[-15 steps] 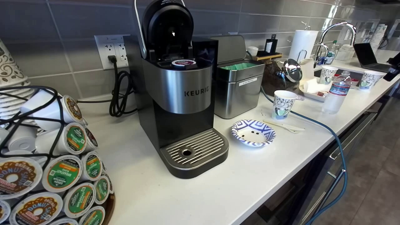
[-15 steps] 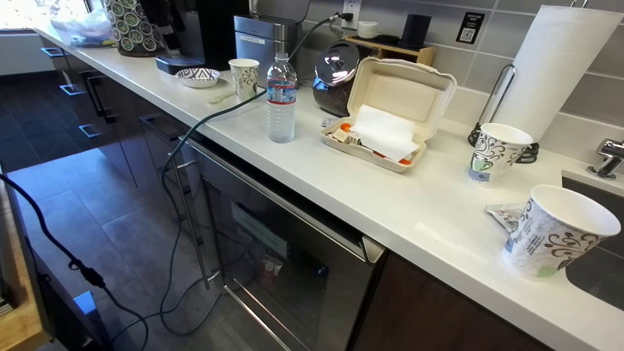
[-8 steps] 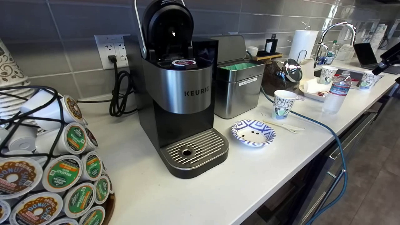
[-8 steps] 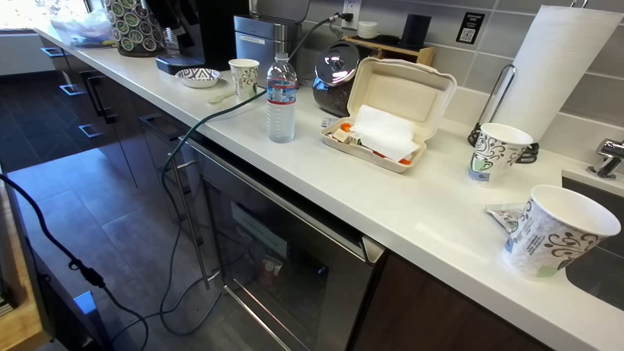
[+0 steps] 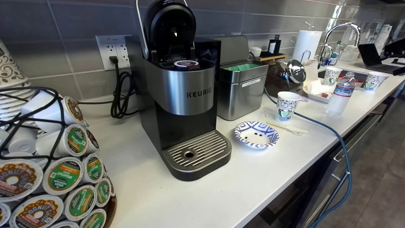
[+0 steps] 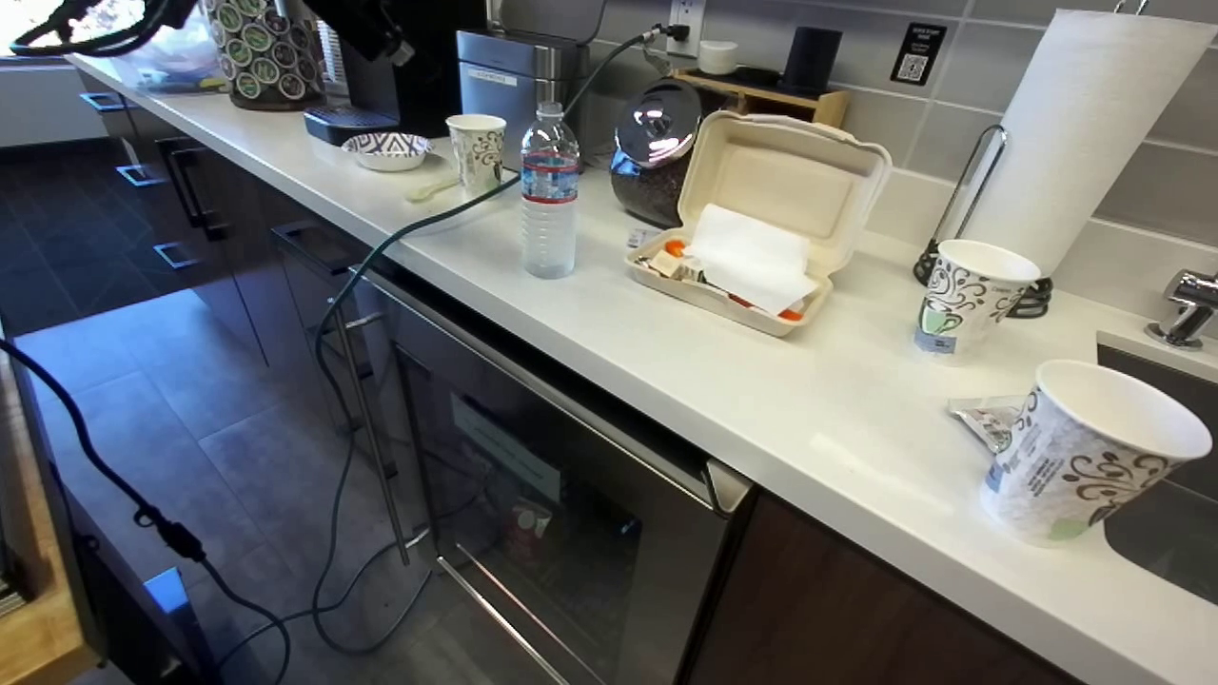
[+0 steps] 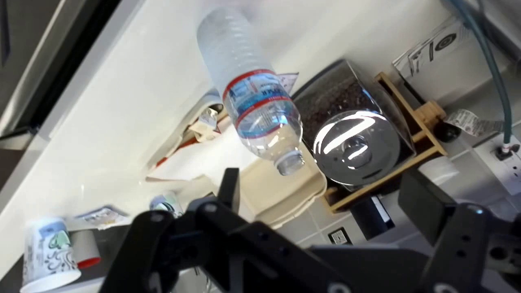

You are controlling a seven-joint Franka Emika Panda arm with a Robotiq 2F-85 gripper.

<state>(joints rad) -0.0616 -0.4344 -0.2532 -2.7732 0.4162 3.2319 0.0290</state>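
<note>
In the wrist view my gripper (image 7: 325, 194) stands wide open with nothing between its fingers. A clear plastic bottle (image 7: 260, 101) with a blue and red label is the nearest thing, apart from the fingers. Both exterior views show the bottle (image 5: 341, 95) upright on the counter. Behind it lie an open takeout box (image 6: 780, 185) with a white napkin inside and a glass jar (image 6: 657, 133) of dark beans under a shiny lid. A dark part of the arm (image 6: 357, 24) shows at the top left of an exterior view; the fingertips cannot be made out there.
A Keurig machine (image 5: 196, 91) has its lid raised over a pod. Beside it stand a pod rack (image 5: 76, 139), a patterned bowl (image 5: 257, 126) and a steel bin (image 5: 242, 95). A blue cable (image 5: 335, 129) crosses the counter edge. Paper cups (image 6: 1094, 457) stand near the sink (image 6: 1166, 533).
In an exterior view the black arm part near the far cup has moved up and back to the laptop's side. Elsewhere the arm has shifted and its cables now show top left. Counter items are unmoved.
</note>
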